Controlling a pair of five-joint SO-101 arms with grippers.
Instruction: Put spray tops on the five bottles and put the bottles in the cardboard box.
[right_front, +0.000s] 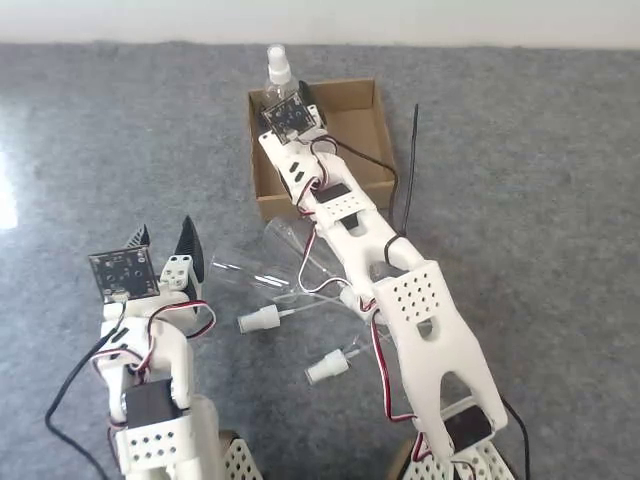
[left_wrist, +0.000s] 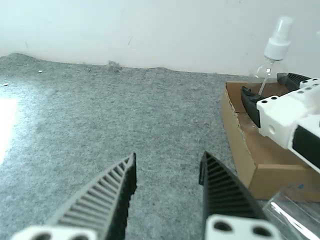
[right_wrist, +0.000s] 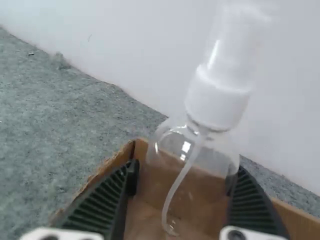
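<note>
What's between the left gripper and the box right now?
Just bare carpet, seen in the left wrist view between the left gripper and the box. In the high view, loose bottles lie off that line, nearer the right arm.

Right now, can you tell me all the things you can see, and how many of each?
cardboard box: one, brown, far middle of the carpet.
spray bottle: one, clear with a white top on, upright at the box's far left corner.
bare bottles: at least two, clear, lying in front of the box, partly under the right arm.
loose spray tops: at least three, white, lying on the carpet nearer than the bare bottles; the second is here.
carpet: one, grey, under everything.
wall: one, white, behind the carpet.
wire: one, black, just right of the box.
left arm: one, white, near left; black jaws open and empty.
right arm: one, white, stretched from near right to the spray bottle.
</note>
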